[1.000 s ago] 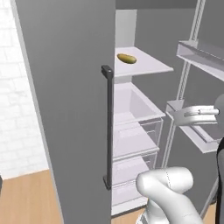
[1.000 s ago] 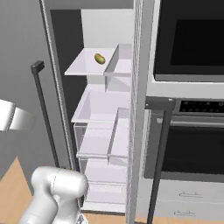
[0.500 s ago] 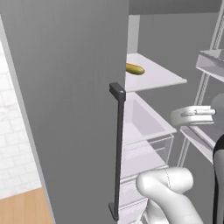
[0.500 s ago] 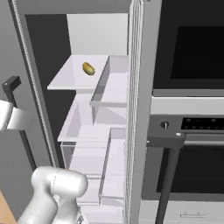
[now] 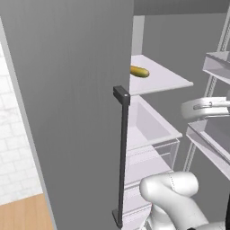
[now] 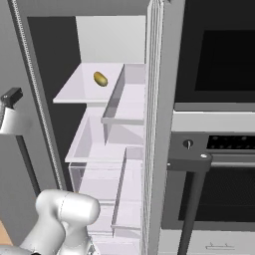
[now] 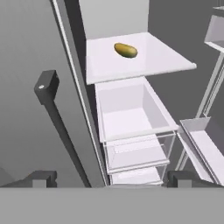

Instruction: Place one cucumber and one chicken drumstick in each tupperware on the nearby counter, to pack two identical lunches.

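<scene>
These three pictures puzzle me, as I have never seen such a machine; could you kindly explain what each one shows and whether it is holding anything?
It is a simulated kitchen, seen by a white robot arm on a driving base. Two pictures come from cameras on the base, behind the arm to its left and right. The third comes from a camera on the hand, looking along the pincer, whose two dark fingertips stand wide apart at the bottom: it is open and holds nothing. Ahead is an open fridge. On its upper shelf lies one small yellow-green cucumber, untouched. Below the shelf are clear drawers, which look bare. The dark bar is the handle of the fridge's other, closed door; the right base view also shows an oven beside the fridge.
</scene>
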